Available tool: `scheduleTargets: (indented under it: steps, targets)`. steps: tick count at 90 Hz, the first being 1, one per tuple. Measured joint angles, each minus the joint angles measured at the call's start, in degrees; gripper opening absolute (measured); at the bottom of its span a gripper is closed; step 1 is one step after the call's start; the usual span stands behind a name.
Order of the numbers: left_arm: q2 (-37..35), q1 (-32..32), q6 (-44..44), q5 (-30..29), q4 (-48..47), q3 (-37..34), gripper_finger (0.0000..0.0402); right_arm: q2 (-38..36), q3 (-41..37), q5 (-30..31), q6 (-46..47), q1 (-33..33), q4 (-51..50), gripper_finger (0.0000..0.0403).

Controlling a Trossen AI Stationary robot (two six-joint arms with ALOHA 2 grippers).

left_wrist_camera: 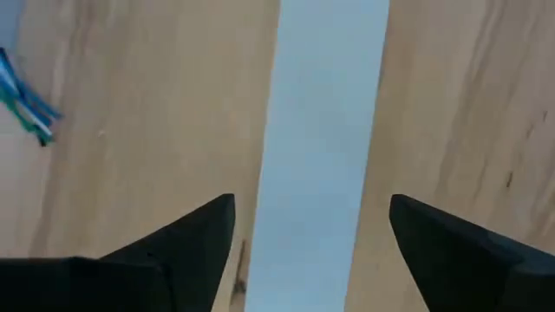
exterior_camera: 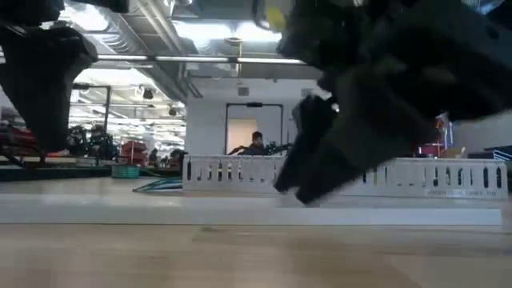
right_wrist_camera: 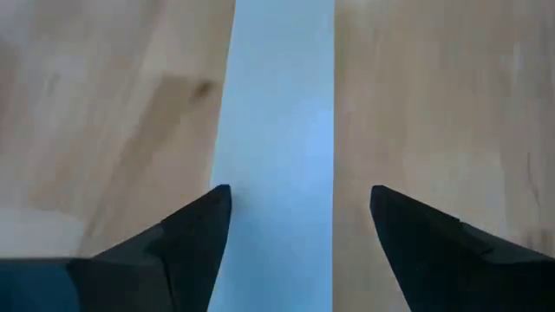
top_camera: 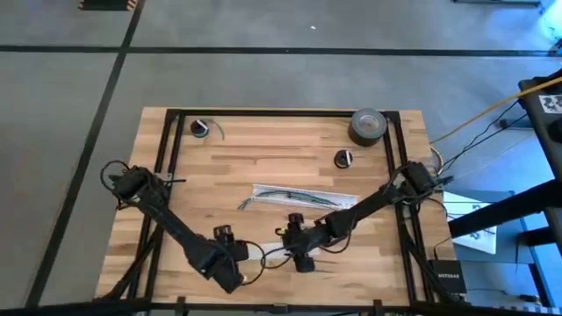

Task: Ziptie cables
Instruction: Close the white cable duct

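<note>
Both grippers hover wide open and empty over a flat white strip [right_wrist_camera: 282, 130] at the worktop's [top_camera: 263, 149] six o'clock: left gripper [left_wrist_camera: 312, 251], right gripper [right_wrist_camera: 299, 247]. The cables [top_camera: 290, 196] lie just past them toward twelve o'clock.

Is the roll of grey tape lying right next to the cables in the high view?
No. The roll of tape sits at the table's far right corner, well apart from the cables lying near the table's middle.

Grey concrete floor [top_camera: 263, 79] (black lines crossing it) under bright ceiling lights [exterior_camera: 232, 32].
</note>
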Motion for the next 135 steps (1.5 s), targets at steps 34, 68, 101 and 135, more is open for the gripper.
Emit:
scheduleTargets:
  steps: [34, 68, 101, 135]
  targets:
    - [-0.29, 0.07, -0.97, -0.04, 0.22, 0.0, 0.0292, -2.33, 0.16, -2.58, 8.79, 4.77, -20.01, 0.0266]
    - [-2.25, 0.02, 0.65, -3.2, 7.16, 0.0, 0.0292, -12.11, -0.43, 2.96, 11.33, 8.42, -23.03, 0.0266]
    - [-2.25, -1.16, 2.03, -7.09, 10.69, -0.02, 0.0292, -4.63, -0.64, 4.02, 3.95, 4.84, 2.09, 0.0266]
    - [-2.21, -4.11, 0.76, -7.19, 10.25, -0.04, 0.0292, 4.12, 4.65, 1.52, 4.21, 2.69, 6.68, 0.0266]
